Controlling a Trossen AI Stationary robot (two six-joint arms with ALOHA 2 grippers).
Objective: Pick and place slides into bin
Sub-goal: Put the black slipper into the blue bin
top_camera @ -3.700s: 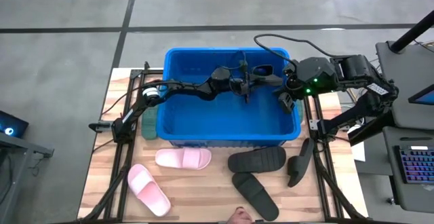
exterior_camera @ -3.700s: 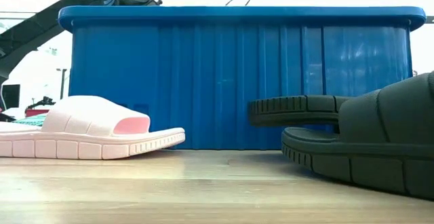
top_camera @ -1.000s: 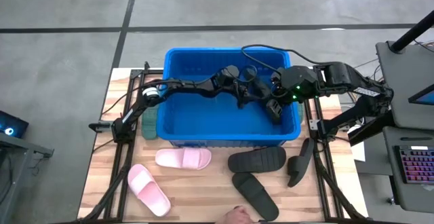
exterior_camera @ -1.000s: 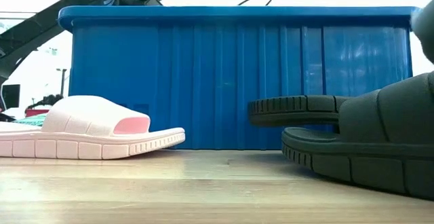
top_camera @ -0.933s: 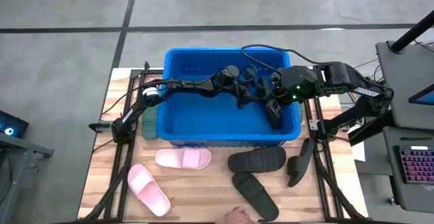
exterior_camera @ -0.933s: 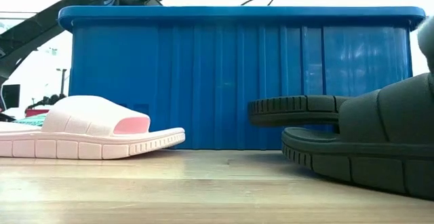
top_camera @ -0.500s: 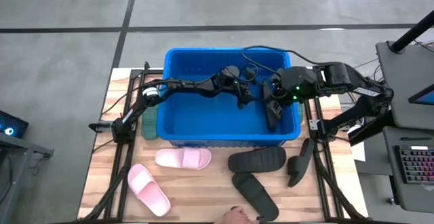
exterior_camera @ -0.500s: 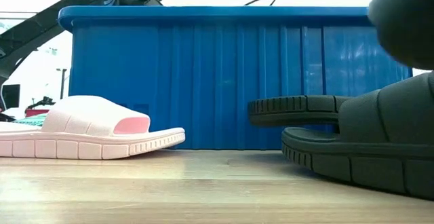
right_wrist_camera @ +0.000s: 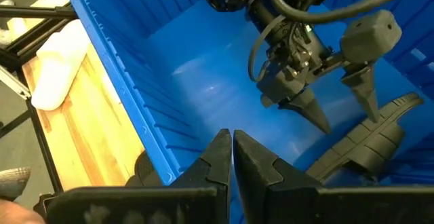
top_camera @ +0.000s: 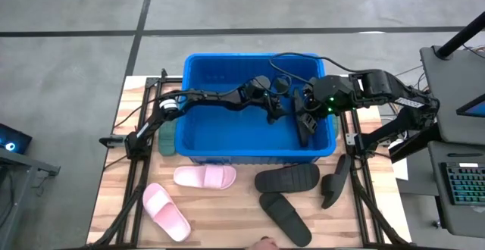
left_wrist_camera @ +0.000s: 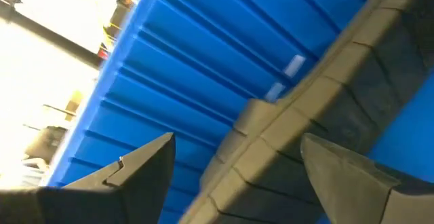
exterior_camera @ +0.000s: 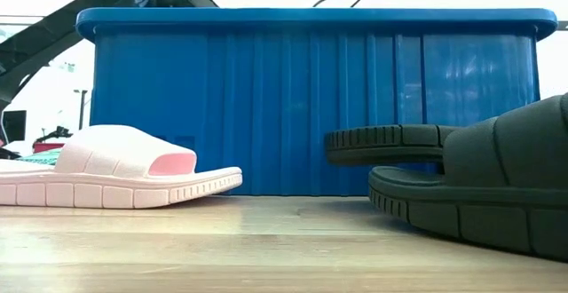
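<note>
The large bright blue rectangular plastic bin with ribbed walls and a rolled rim stands on the far half of the light wooden slatted table. Its long axis runs left to right in the high view.

Both dark arms reach into the bin from opposite sides. The left arm extends from its base at the table's left edge across the bin interior; the left gripper is tipped nearly sideways in the right part of the bin, jaws spread wide and holding nothing. A black foam slide leans on edge against the bin's right inner wall, just beside the left gripper's fingertips. In the left wrist view its ribbed sole runs diagonally between the two fingers.

The right arm bends in over the bin's right rim. The right gripper points down over the right part of the bin, jaws pressed together and gripping nothing.

Outside the bin, on the near half of the table:
- Three black foam slides lie at the right: one parallel to the bin's near wall, one angled nearer the table edge, one tilted at the right.
- Two light pink foam slides lie at the left: one parallel to the bin wall, one diagonal nearer the table corner.
- A sage green foam slide lies beside the bin's left wall, mostly hidden.
</note>
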